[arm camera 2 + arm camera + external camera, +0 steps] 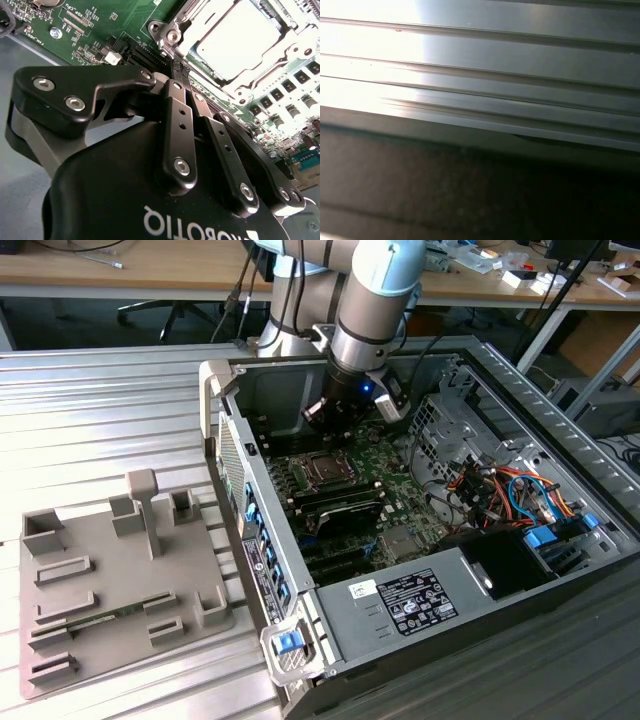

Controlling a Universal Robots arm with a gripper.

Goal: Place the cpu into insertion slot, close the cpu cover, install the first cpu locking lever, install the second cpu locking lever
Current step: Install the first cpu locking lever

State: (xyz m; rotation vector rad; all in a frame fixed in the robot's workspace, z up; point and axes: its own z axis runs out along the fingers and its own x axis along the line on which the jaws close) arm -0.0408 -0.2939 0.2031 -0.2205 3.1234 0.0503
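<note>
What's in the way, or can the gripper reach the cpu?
Probably yes: the gripper hangs close beside the cpu, whose face lies bare in the cover window, nothing between.

A ribbed grey metal surface [520, 65] with long parallel grooves shines brightly; a dark band [470, 200] runs alongside it.

Ribbed aluminium tabletop [100, 410], long wooden desk [130, 275] behind, chair base [160, 310] beneath, bright glare on metal
</note>
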